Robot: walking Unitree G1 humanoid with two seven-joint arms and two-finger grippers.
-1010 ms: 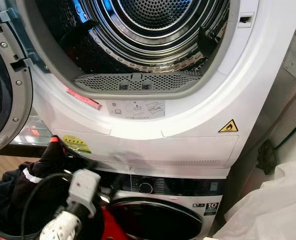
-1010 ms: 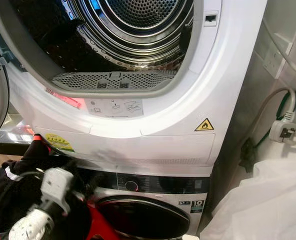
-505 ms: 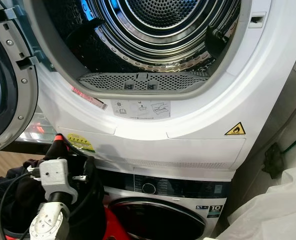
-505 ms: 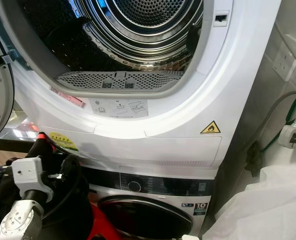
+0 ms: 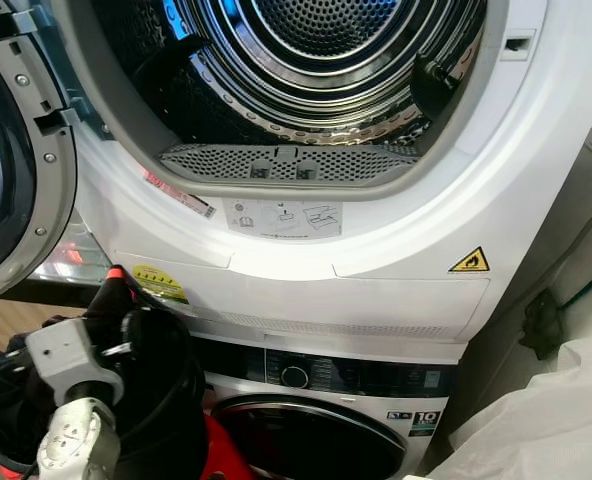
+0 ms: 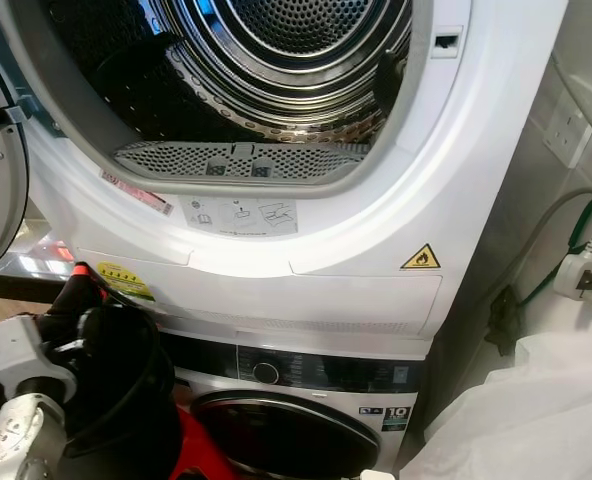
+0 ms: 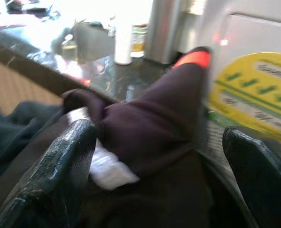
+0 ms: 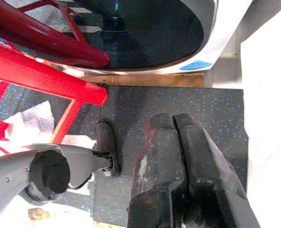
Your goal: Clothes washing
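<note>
Clothes [image 7: 150, 137], dark with an orange tip, lie in front of the open left gripper [image 7: 159, 156] fingers at seven o'clock below the open dryer [image 5: 376, 270]; right gripper [image 8: 178, 166] fingers together

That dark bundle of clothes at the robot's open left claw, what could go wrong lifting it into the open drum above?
The left gripper is still open at the dark clothes, below the drum opening, so trailing cloth might slip free. The bundle sits close to the open door and could snag there. A black cable loops by the wrist and may tangle.
</note>
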